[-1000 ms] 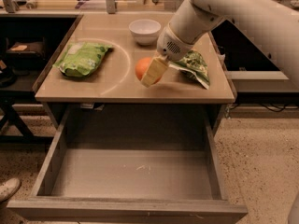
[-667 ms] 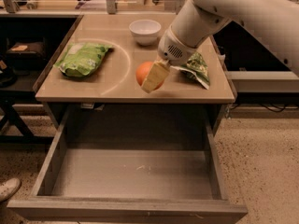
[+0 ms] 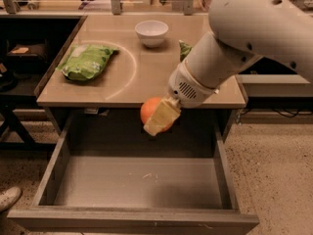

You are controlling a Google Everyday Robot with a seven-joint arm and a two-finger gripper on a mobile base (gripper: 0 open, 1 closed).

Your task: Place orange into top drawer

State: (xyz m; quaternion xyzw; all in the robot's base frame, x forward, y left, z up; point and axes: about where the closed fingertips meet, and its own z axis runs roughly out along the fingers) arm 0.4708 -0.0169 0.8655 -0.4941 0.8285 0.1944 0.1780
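Observation:
The orange is a small round orange fruit held in my gripper, whose cream-coloured fingers are shut around it. The gripper hangs just past the table's front edge, above the back part of the open top drawer. The drawer is a wide, shallow grey box pulled fully out below the table, with a bare grey floor. My white arm comes in from the upper right and covers the table's right side.
On the tan table lie a green snack bag at the left, a white bowl at the back and a second green bag partly hidden behind my arm. A shoe shows at the lower left.
My gripper has carried the orange off the table top, forward past the front edge, so it now hangs over the open drawer.

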